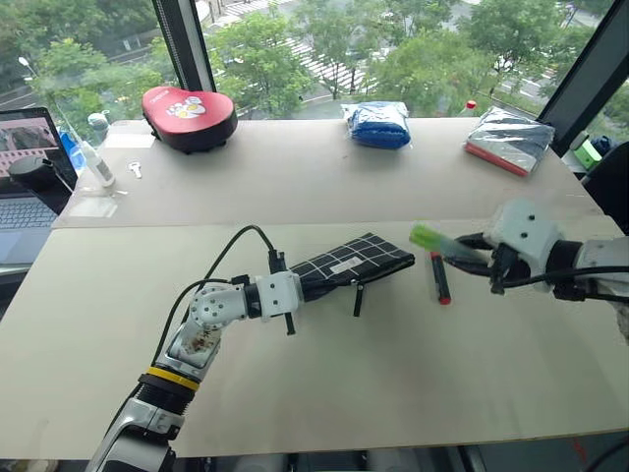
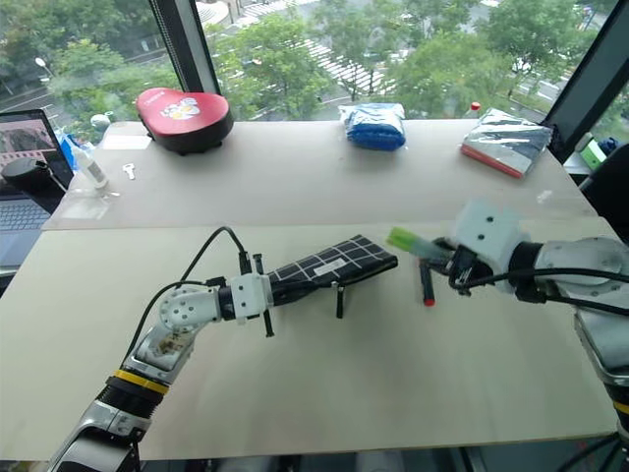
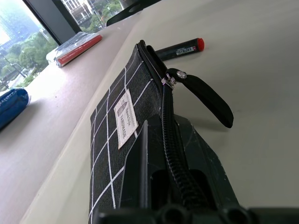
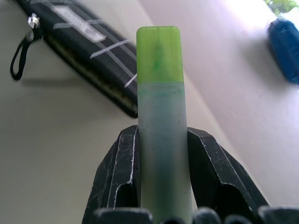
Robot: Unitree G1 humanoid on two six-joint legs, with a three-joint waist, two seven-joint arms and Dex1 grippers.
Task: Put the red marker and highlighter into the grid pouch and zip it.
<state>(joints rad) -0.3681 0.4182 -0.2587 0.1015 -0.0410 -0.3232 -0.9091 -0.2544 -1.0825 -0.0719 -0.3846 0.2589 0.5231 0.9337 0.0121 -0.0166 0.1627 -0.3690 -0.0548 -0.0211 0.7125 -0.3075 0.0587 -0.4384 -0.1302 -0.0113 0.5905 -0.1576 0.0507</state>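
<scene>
The grid pouch [image 1: 356, 262] is held a little above the table, lying level with its zipper edge toward the near side and the black pull strap [image 3: 206, 96] hanging down. My left gripper [image 1: 291, 292] is shut on the pouch's left end. The red marker [image 1: 439, 278] lies on the table just right of the pouch's far end. My right gripper [image 1: 470, 254] is shut on the pale green highlighter [image 1: 433, 239] and holds it above the marker, with its green cap pointing toward the pouch. In the right wrist view the highlighter [image 4: 161, 107] stands between both black fingers [image 4: 117, 172].
Along the far table stand a red heart-shaped case [image 1: 189, 116], a blue bundle [image 1: 378, 124] and a silver packet [image 1: 509, 140]. A laptop [image 1: 25, 167] and a small bottle [image 1: 95, 162] sit at the far left. A seam [image 1: 147, 224] joins the two tabletops.
</scene>
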